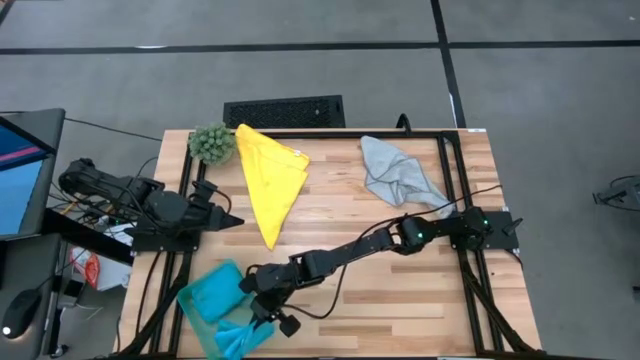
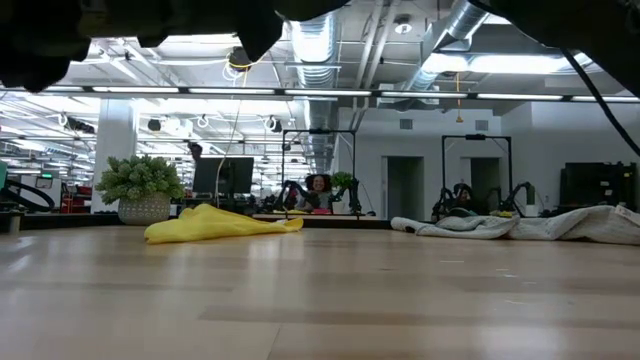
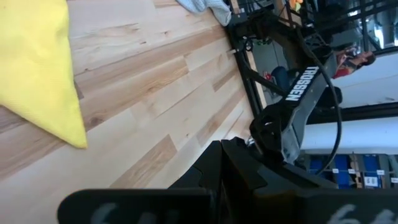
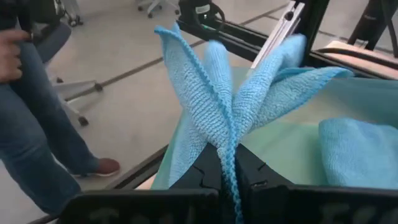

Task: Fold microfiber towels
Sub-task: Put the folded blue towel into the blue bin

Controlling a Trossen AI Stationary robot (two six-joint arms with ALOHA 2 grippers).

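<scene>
Closest to my right wrist camera is a bright blue towel (image 4: pixel 217 106), its bunched folds fanning up out of my right jaws (image 4: pixel 227 180), which are pinched tight on its gathered edge. From above, that right gripper (image 1: pixel 262 300) sits at the desk's near-left corner, over a teal bin (image 1: pixel 212 292) that stands there with blue cloth in it. In the wrist view a second blue towel (image 4: pixel 360 152) rests in the teal bin as a thick, rounded wad; I can't tell whether it is properly folded.

My left jaws (image 1: pixel 228 221) are pressed together on nothing, waiting at the left edge of the desk (image 1: pixel 400 290) beside the yellow towel (image 1: pixel 270 180), which lies in a loose, pointed shape near the fuzzy green plant ball (image 1: pixel 211 142). The light grey towel (image 1: pixel 398 178) is crumpled at the far right.

I judge the work is in its early-to-middle part: the blue one in my grip is under way, and yellow and grey are clearly untouched
</scene>
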